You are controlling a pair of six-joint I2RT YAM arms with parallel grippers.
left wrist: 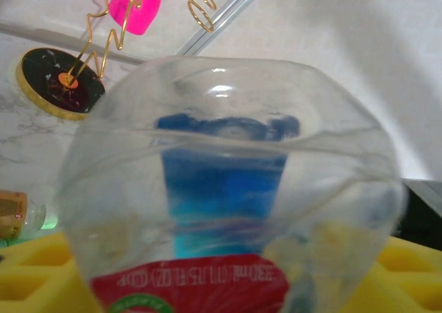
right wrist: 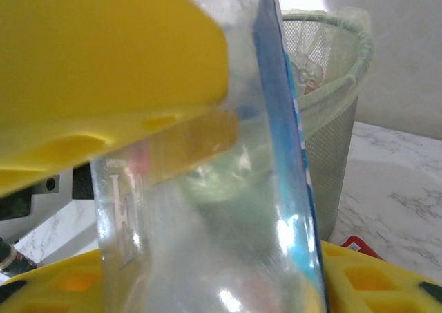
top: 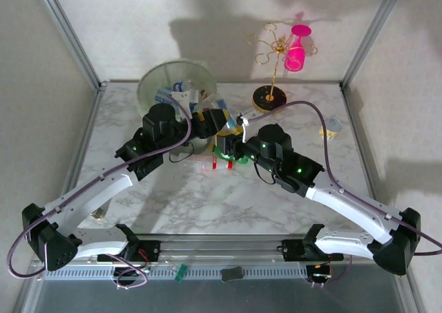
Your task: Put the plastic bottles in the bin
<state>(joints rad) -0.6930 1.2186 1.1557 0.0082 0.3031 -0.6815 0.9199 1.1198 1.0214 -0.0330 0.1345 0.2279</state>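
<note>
In the left wrist view the bottle (left wrist: 228,188) is blurred and cut off by the bottom edge, a small bottle (left wrist: 14,215) is clipped at the left edge, and in the right wrist view the smeared bottle hides the bin's (right wrist: 331,140) left side.

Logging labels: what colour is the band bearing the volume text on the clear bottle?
Red, white print: the band on the clear bottle, left wrist view.

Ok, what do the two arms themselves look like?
Left arm and right arm match: white links, black joints and wrist housings, a purple cable along each, green lights on the forearms. Fingers are yellow moulded blocks.
</note>
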